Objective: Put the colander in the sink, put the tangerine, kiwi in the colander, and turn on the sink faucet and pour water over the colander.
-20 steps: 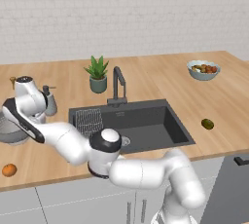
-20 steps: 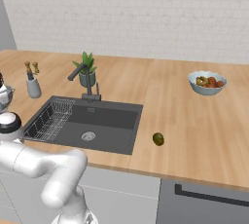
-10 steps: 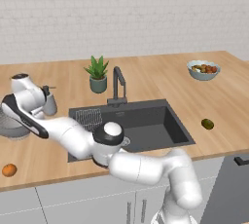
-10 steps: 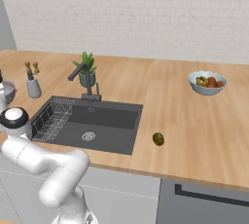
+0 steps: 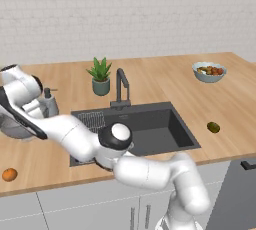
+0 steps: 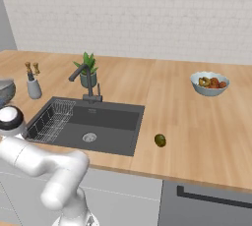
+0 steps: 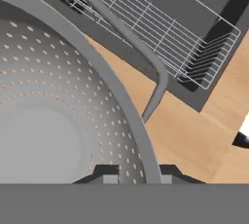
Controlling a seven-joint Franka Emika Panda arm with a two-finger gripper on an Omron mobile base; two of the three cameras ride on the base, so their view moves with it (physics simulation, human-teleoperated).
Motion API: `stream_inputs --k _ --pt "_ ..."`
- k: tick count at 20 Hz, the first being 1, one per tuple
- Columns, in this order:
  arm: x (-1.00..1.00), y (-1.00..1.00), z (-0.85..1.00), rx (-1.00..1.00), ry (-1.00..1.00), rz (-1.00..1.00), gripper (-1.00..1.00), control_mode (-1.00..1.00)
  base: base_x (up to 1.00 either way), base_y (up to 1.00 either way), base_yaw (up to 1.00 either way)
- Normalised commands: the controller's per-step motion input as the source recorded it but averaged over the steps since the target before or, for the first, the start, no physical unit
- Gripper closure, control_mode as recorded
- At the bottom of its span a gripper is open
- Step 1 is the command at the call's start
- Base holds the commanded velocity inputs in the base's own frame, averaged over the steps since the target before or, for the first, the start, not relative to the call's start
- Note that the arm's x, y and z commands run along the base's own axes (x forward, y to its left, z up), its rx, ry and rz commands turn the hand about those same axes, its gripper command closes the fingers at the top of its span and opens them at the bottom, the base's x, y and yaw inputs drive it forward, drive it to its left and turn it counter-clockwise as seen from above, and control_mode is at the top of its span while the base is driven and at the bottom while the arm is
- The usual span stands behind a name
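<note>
My pincer straddled the colander rim, apparently gripping it, off beside the sink. Tangerine and kiwi lay on the surface; nothing was done yet.

The round silver-grey perforated metal colander is showing rows of small pale dots across its grey wall at the left of the hand view. The rectangular dark grey sink basin is sitting charcoal against the warm light-brown wooden counter at centre frame, with a pale silver wire grid rack crossing it. At lower left a small bright orange tangerine is glowing; at right an olive-brown oval kiwi is lying dark. A green spiky plant in a grey-green pot is standing near a dark grey angular faucet.
</note>
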Motion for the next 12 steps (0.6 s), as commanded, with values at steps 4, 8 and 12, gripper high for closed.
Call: stream_inputs --k 4,8,12 --pt "-0.48 -0.94 0.01 0.03 -0.18 -0.37 1.00 -1.00 0.00 0.00 0.00" --pt "-0.60 -1.00 0.00 0.04 -0.22 -0.31 1.00 -1.00 0.00 0.00 0.00" --pt "-0.92 -1.00 0.00 0.08 -0.26 -0.21 1.00 -1.00 0.00 0.00 0.00"
